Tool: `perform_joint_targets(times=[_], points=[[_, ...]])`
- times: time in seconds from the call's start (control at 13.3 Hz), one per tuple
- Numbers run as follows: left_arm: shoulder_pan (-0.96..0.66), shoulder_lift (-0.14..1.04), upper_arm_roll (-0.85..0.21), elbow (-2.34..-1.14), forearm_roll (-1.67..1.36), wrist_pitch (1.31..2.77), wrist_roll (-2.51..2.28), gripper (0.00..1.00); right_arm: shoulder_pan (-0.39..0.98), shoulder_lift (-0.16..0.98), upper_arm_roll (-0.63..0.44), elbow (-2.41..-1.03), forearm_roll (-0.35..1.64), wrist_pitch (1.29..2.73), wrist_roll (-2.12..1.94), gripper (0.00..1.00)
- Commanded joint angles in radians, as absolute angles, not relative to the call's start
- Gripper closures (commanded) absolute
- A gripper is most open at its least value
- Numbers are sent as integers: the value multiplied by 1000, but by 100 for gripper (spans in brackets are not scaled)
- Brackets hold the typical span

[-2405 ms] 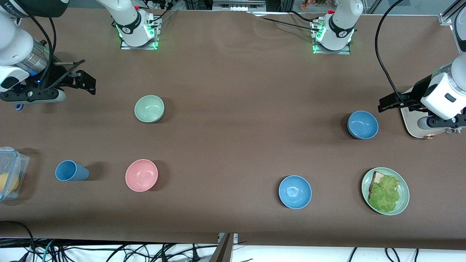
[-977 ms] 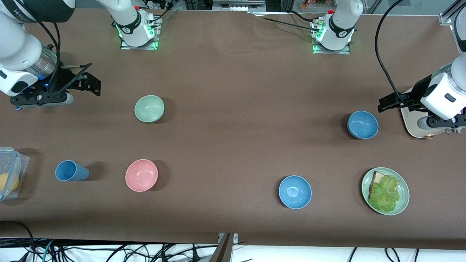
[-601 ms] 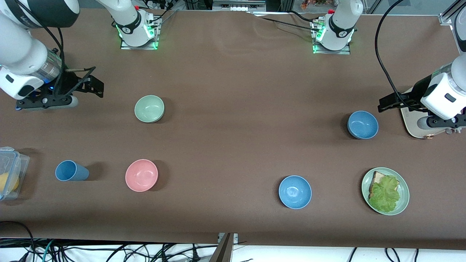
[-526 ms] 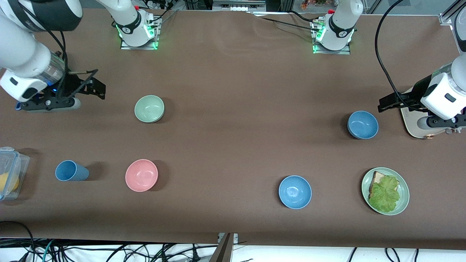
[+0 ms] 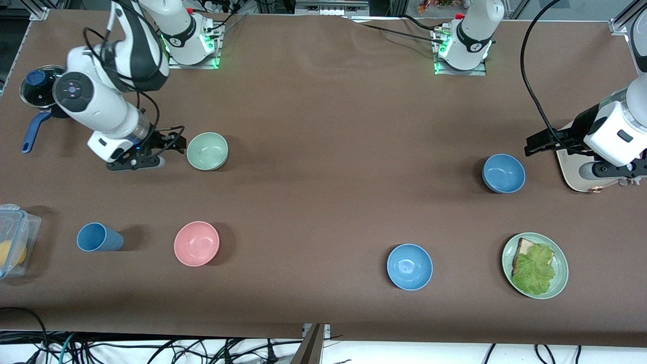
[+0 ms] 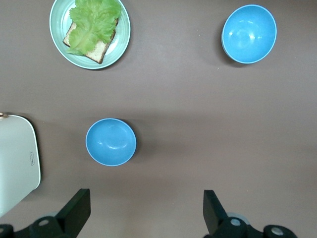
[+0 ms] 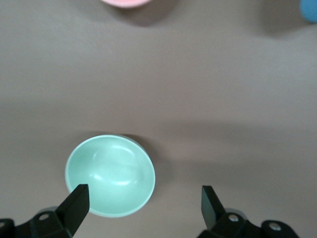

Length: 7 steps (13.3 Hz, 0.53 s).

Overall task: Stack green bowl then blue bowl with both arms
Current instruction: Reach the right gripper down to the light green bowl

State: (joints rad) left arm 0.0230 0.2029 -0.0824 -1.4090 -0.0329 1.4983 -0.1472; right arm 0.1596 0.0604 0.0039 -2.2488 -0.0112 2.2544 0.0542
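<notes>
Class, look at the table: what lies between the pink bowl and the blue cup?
Nothing: in the front view only bare brown table separates the pink bowl from the blue cup.

Glossy green bowl point(image 5: 207, 150), faintly glossy blue bowl point(image 5: 503, 173), smooth brown table covering point(image 5: 323, 126).

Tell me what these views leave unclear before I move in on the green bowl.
- Right pincer beside green bowl: front view can't show its exact height.
- Right wrist view: pink bowl cut off by the edge.
- Clear container: cut by the front view's edge, yellow contents unidentifiable.
</notes>
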Motion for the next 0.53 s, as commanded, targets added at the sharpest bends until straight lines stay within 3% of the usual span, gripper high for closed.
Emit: perform_joint_targets(times=[0.0,0.23,0.3,0.38,0.45], points=[[31,199,-87,-1405,-52,1488,-150,0,163,54,9,-2431,3,2484,74,0],[31,199,-89,-1405,-52,1488,-149,0,164,97,11,-2522,3,2633,84,2],[31,199,-87,-1405,-52,1488,-149,0,164,116,11,-2542,3,2684,84,8],[31,199,-89,-1405,-52,1488,-149,0,164,136,17,-2546,3,2718,86,20],[31,199,-89,-1405,-52,1488,-149,0,164,141,17,-2546,3,2726,95,43]])
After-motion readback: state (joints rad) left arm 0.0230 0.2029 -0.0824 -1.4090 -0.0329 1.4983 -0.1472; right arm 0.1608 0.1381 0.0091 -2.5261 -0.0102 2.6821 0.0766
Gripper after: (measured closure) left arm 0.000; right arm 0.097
